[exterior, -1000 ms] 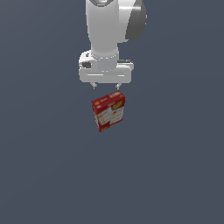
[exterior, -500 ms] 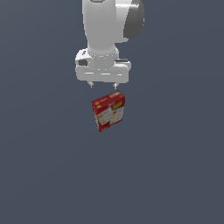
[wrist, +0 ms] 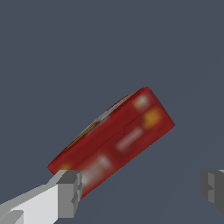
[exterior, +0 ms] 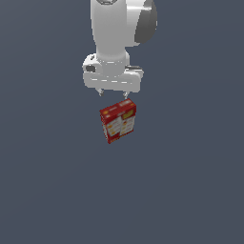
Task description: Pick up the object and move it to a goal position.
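Below the white arm, on the plain grey-blue table [exterior: 190, 190], stands the carton [exterior: 118, 121], red with a white and yellow front. It stands upright but turned a little askew, so its top edge slants in the exterior view. The pincer [exterior: 113, 95] hangs just above it, spread wide with nothing held. In the wrist view one finger [wrist: 65, 194] shows in front of one end of the carton [wrist: 114, 139], while the other finger sits well off to the far side with bare table between them.

As I read it, this is the approach step: the arm is near the carton but not yet lined up over it and the grasp is not yet made. No goal marker shows in either view, so I cannot say where the carton is meant to go.

The next move seems to call for some care before any descent. From the wrist view the carton's long red top runs at a slant across the line between the fingers, and one finger looks to be over the carton instead of beside it. I would expect the wrist to need a turn, and perhaps a small sideways shift, so the fingers can straddle the broad faces. Otherwise a finger may land on the top and tip it.

The arm itself stands near vertical, its thick white link straight over the hand, fingertips pointing down at the table.
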Available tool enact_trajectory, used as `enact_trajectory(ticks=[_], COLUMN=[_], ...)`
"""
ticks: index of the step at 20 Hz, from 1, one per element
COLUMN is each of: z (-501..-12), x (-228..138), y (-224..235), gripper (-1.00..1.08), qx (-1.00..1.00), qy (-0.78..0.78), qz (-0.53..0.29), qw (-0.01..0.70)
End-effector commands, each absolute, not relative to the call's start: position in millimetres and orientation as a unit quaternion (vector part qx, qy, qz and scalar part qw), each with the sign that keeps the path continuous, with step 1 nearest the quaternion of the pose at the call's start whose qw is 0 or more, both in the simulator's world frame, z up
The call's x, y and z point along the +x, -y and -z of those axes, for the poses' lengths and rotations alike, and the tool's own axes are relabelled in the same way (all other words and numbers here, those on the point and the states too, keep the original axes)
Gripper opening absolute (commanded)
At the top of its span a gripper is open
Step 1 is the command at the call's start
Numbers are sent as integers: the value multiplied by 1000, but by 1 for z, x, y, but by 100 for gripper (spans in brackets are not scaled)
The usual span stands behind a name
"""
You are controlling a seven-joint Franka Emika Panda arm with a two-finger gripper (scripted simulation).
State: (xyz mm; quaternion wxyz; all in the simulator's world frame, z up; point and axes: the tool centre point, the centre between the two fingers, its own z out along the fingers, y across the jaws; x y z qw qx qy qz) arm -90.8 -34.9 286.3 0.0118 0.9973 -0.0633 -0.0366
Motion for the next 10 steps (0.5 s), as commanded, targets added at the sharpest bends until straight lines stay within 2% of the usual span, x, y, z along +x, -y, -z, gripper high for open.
enact_trajectory(ticks=[1, 10], z=[-284, -274], x=[-91, -90], y=[34, 30], gripper=[100, 100], qx=[996, 984], qy=[81, 176], qz=[35, 26], qw=[12, 12])
